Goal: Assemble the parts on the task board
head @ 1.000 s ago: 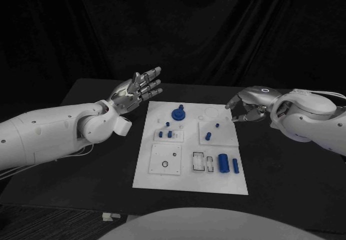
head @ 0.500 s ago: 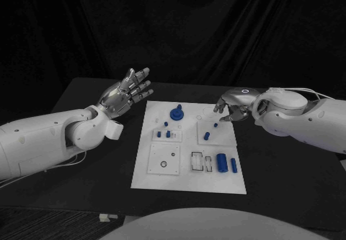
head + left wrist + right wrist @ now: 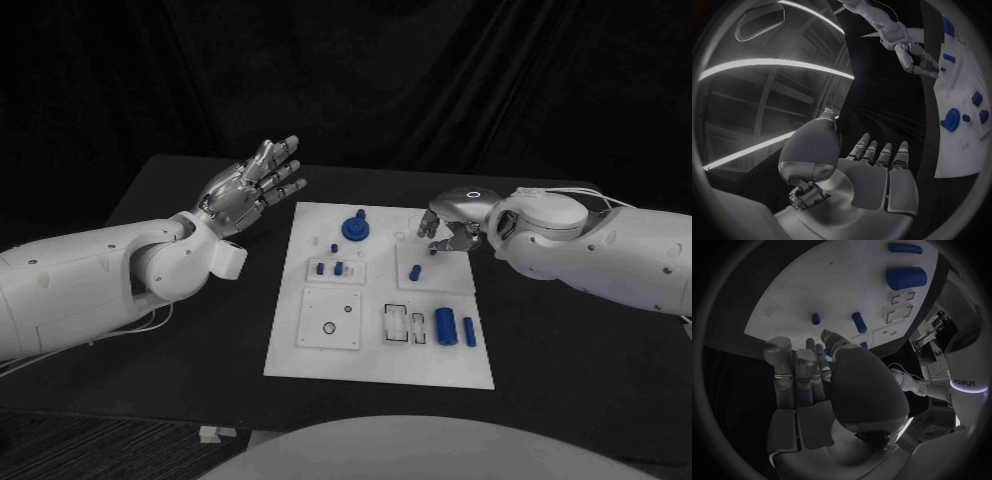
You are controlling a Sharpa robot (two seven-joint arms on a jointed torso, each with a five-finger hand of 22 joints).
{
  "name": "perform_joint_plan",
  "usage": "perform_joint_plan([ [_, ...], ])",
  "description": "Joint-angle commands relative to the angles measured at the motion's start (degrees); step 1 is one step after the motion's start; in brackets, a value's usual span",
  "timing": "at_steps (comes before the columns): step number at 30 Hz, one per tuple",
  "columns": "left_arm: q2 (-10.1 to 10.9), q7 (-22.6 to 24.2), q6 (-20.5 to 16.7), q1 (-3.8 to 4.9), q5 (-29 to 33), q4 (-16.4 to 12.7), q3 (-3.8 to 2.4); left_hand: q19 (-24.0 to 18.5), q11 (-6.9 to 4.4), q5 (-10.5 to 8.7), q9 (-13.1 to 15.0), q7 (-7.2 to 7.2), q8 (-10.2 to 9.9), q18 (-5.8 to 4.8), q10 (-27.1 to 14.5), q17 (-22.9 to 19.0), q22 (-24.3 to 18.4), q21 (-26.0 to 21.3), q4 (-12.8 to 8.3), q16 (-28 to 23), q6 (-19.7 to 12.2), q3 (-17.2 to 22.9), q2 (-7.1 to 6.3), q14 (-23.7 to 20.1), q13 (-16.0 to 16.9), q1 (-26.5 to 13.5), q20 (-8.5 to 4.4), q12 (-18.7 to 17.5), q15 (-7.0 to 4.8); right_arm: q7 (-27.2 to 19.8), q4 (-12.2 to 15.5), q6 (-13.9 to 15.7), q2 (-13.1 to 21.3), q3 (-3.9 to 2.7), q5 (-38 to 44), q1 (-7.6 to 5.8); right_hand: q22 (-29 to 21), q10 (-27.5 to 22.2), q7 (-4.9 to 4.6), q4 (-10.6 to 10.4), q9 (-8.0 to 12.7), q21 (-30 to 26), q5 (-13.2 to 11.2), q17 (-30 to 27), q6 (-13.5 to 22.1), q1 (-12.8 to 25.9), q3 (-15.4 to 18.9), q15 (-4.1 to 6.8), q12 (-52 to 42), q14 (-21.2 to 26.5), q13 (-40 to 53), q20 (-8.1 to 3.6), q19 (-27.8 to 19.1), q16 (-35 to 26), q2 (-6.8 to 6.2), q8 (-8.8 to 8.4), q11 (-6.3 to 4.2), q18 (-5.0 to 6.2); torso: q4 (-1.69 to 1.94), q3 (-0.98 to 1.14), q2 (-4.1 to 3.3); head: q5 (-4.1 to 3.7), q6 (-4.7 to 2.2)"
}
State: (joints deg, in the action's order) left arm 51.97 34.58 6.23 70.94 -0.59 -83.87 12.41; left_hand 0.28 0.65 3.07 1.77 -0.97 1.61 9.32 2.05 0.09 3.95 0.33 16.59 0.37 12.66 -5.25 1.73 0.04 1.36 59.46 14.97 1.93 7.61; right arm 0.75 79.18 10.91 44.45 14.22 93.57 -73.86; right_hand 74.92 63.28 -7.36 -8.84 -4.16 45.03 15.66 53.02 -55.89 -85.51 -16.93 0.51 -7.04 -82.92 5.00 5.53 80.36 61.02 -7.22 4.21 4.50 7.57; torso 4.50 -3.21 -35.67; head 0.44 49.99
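The white task board (image 3: 378,355) lies in the middle of the black table. On it are a blue round knob (image 3: 353,230), small blue pegs (image 3: 335,267), a slanted peg (image 3: 414,271) and two blue cylinders (image 3: 454,328). My right hand (image 3: 450,226) hovers over the board's far right corner, fingers pointing down and holding nothing; a small blue peg (image 3: 433,250) lies just below them. The right wrist view shows the fingers (image 3: 795,370) above two pegs (image 3: 859,322). My left hand (image 3: 254,190) is raised left of the board, palm open and fingers spread, as the left wrist view (image 3: 873,175) confirms.
Near the board's front are a square plate with a small hole (image 3: 330,320) and rectangular slots (image 3: 404,324). Bare black tabletop (image 3: 577,350) surrounds the board. A black curtain hangs behind the table.
My right hand has moved left from beside the board to over its far right corner. My left hand has drawn back slightly to the left, still open.
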Motion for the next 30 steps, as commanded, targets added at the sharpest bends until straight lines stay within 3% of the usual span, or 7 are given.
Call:
perform_joint_plan([
  [1, 0.0, 1.4, 0.3, -0.08, 0.6, -0.3, -0.06, 0.1, 0.86, 6.63, 0.0, -0.06, 0.3, 1.01, -0.1, -0.1, 0.4, 0.2, -0.1, -0.4, 0.7, -1.1, 2.06, 0.0, -0.3, 3.4, 0.76, 0.7, 0.52, 0.1, -0.7, -1.1, -0.3, -0.04, 0.5, 0.43, 5.7, 0.6, -0.15, -0.2, -0.1, -0.6, 0.2, -0.2, -0.5, 0.3, -0.3, 0.18, 0.3, 0.1, -0.1, -0.41, -0.2, -0.2, -0.53, 0.14, -0.01, -0.51, 0.0, 0.02, 0.07, 0.18, 0.01],
  [6, 0.1, 1.2, 0.6, -0.1, 0.6, -0.3, -0.06, 0.4, 0.77, 19.11, 0.2, 0.8, 0.6, 1.0, -0.5, -0.1, 0.4, 0.3, -3.3, -0.4, 1.9, -3.7, 6.11, 0.0, -0.4, 9.7, 1.02, 1.8, 0.99, 0.1, -1.0, -1.5, -0.2, -0.04, 0.5, 0.7, 5.6, 0.6, -0.26, -1.2, -0.1, -0.9, -0.8, -0.4, -0.7, 2.4, -0.1, -0.02, 0.6, 0.3, -0.5, -0.29, -0.3, -0.4, -1.23, -0.07, 0.11, -0.52, 0.12, 0.07, 0.01, 0.02, 0.01],
  [15, 0.1, 1.2, 1.0, -0.13, 0.6, -0.2, -0.06, 0.6, 0.9, 37.38, 0.3, 1.28, 0.9, 0.98, -0.6, -0.1, 0.0, 0.4, -6.8, -0.4, 2.9, -3.4, 8.36, 0.0, -0.4, 13.6, 1.09, 2.3, 1.23, 0.1, -1.4, -1.9, -0.1, -0.04, 0.5, 0.84, 5.5, 0.6, -0.32, -2.1, 0.0, -1.5, -2.3, -0.7, -0.4, 4.7, 0.7, 0.0, 0.8, 0.4, -0.6, -0.23, -0.5, -0.6, -1.59, -0.38, 0.07, -0.43, -0.07, 0.05, 0.06, -0.16, 0.01],
  [16, 0.1, 1.2, 1.1, -0.14, 0.6, -0.1, -0.06, 0.7, 0.78, 51.86, 0.4, 1.74, 1.1, 0.98, -0.6, -0.1, 0.1, 0.4, -6.6, -0.4, 3.8, -1.5, 8.5, 0.0, -0.3, 14.6, 1.07, 2.4, 1.28, 0.1, -1.5, -2.0, 0.0, -0.04, 0.5, 0.85, 5.5, 0.6, -0.31, -2.1, 0.0, -1.5, -2.2, -0.6, -0.4, 4.7, 0.7, 0.01, 0.8, 0.4, -0.6, -0.23, -0.5, -0.6, -1.55, -0.37, 0.07, -0.43, -0.07, 0.05, 0.09, -0.11, 0.01],
  [20, 0.0, 1.1, 1.1, -0.16, 0.6, -0.1, -0.06, 1.0, 0.95, 63.23, 0.6, 2.53, 1.8, 0.96, -0.4, -0.1, 0.2, 0.5, -7.9, -0.4, 5.6, 2.6, 8.1, 0.0, -0.3, 14.9, 1.27, 2.6, 1.79, 0.1, -1.6, -2.0, 0.0, -0.04, 0.5, 0.92, 5.5, 0.6, -0.28, -2.0, 0.0, -1.4, -2.1, -0.6, -0.5, 4.6, 0.6, 0.01, 0.9, 0.4, -0.6, -0.23, -0.5, -0.6, -1.47, -0.32, 0.05, -0.44, -0.22, 0.01, 0.15, 0.21, 0.01],
  [26, 0.0, 0.9, 1.0, -0.19, 0.6, 0.0, -0.06, 1.6, 1.09, 59.62, 0.8, 3.49, 2.4, 0.94, -0.2, 0.0, 0.7, 0.7, -9.7, -0.3, 6.8, 5.6, 7.78, 0.1, -0.2, 13.9, 1.49, 3.1, 2.2, 0.1, -1.8, -2.2, 0.0, -0.04, 0.5, 1.18, 5.5, 0.8, -0.09, -1.6, -0.1, -1.6, -1.5, -0.8, -0.8, 4.2, 0.3, 0.09, 0.8, 0.6, -0.6, -0.27, -0.6, -0.7, -1.35, -0.19, -0.03, -0.4, -0.15, 0.02, 0.15, 0.27, 0.01],
  [30, 0.0, 0.9, 0.9, -0.21, 0.6, 0.1, -0.06, 2.4, 1.65, 31.86, 0.9, 4.04, 3.2, 0.84, 0.4, 0.2, 1.0, 0.9, -4.3, 0.0, 7.9, 3.4, 6.57, 0.6, 0.0, 14.0, 1.6, 4.0, 2.65, 0.0, -2.3, -2.2, -0.2, -0.04, 0.5, 1.58, 5.5, 1.1, -0.11, -0.5, -0.5, -2.0, 0.7, -1.0, -2.1, 3.1, -0.8, 0.13, 0.8, 0.7, -0.7, -0.33, -0.7, -0.9, -1.15, 0.31, -0.04, -0.37, -0.12, 0.03, 0.17, 0.29, 0.01],
])
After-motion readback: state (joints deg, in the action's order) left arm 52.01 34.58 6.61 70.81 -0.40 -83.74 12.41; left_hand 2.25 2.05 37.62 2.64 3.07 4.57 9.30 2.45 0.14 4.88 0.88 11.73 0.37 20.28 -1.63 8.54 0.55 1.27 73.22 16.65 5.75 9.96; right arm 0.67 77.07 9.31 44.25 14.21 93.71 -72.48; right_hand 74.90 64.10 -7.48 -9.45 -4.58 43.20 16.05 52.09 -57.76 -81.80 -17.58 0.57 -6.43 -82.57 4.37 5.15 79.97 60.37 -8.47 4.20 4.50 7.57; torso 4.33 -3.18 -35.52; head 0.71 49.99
